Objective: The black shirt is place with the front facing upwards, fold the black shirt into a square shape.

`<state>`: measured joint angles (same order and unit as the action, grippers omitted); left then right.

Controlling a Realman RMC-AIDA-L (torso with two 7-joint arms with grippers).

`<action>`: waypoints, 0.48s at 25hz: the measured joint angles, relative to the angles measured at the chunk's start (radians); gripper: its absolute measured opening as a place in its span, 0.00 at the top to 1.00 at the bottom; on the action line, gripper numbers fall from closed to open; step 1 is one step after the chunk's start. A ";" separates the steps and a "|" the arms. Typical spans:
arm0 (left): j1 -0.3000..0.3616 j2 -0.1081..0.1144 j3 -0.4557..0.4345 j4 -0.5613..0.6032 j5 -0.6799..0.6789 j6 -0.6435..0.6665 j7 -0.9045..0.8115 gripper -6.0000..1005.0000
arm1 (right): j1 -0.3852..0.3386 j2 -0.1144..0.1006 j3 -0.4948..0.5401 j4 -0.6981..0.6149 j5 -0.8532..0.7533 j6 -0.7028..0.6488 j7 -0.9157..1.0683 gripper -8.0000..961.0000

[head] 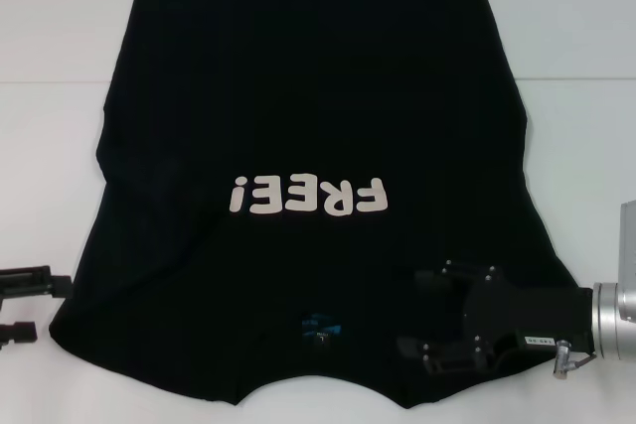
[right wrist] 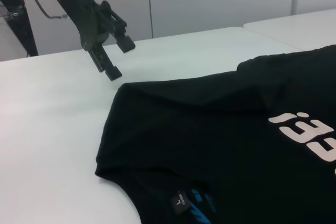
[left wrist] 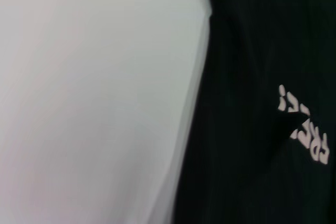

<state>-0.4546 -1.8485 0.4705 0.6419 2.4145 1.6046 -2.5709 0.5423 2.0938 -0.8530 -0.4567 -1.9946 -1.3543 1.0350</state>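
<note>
The black shirt (head: pixel 308 126) lies flat on the white table (head: pixel 50 146), front up. Its cream "FREE!" lettering (head: pixel 306 196) reads upside down from my head, and the blue neck label (head: pixel 320 326) is at the near edge. My right gripper (head: pixel 412 313) hovers open over the near right shoulder, beside the collar. My left gripper (head: pixel 50 307) is open above bare table just off the shirt's near left corner; the right wrist view also shows this left gripper (right wrist: pixel 118 56) open, apart from the cloth (right wrist: pixel 226 129). The left wrist view shows the shirt's side edge (left wrist: pixel 210 103) and its lettering (left wrist: pixel 307 129).
A seam (head: pixel 60 83) crosses the table at mid depth. A second white tabletop (right wrist: pixel 294 22) adjoins beyond the shirt. A dark stand (right wrist: pixel 16 19) rises behind the left arm. Bare table lies to both sides of the shirt.
</note>
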 joint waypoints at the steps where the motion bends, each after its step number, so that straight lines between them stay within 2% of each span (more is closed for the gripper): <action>1: -0.001 0.000 0.002 -0.004 0.005 -0.004 -0.001 0.06 | -0.001 0.000 0.000 -0.001 0.000 -0.002 0.000 0.03; 12: -0.006 0.000 0.002 -0.049 0.017 -0.051 0.007 0.06 | -0.002 -0.001 0.007 -0.006 0.002 -0.022 -0.001 0.03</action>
<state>-0.4610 -1.8487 0.4724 0.5929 2.4311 1.5536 -2.5642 0.5399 2.0923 -0.8462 -0.4623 -1.9930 -1.3767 1.0342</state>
